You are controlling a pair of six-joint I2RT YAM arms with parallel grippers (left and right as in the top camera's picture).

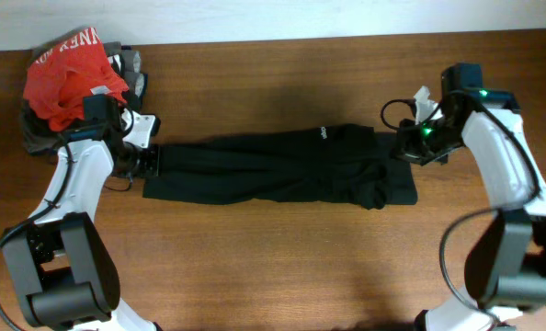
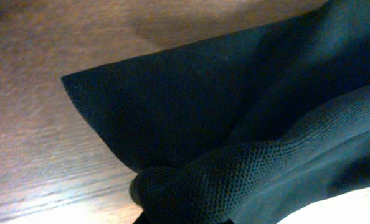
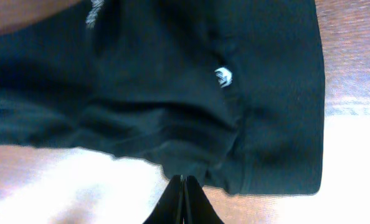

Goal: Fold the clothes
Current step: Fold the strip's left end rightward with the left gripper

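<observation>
The black T-shirt (image 1: 273, 170) lies bunched along the worktop (image 1: 273, 267). Our left fingers (image 1: 153, 158) grasp its end. The right fingers (image 3: 182, 193) are clenched at the hem, maybe on little cloth, so a pull could slip it.

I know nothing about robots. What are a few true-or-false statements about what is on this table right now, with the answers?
1. The black T-shirt lies stretched in a long band across the table. True.
2. The red garment lies on top of the shirt. False: it sits apart, in a far corner of the table.
3. The right gripper has its jaws wide open. False: they are shut, above the shirt.
4. A small white logo shows on the shirt. True.
</observation>
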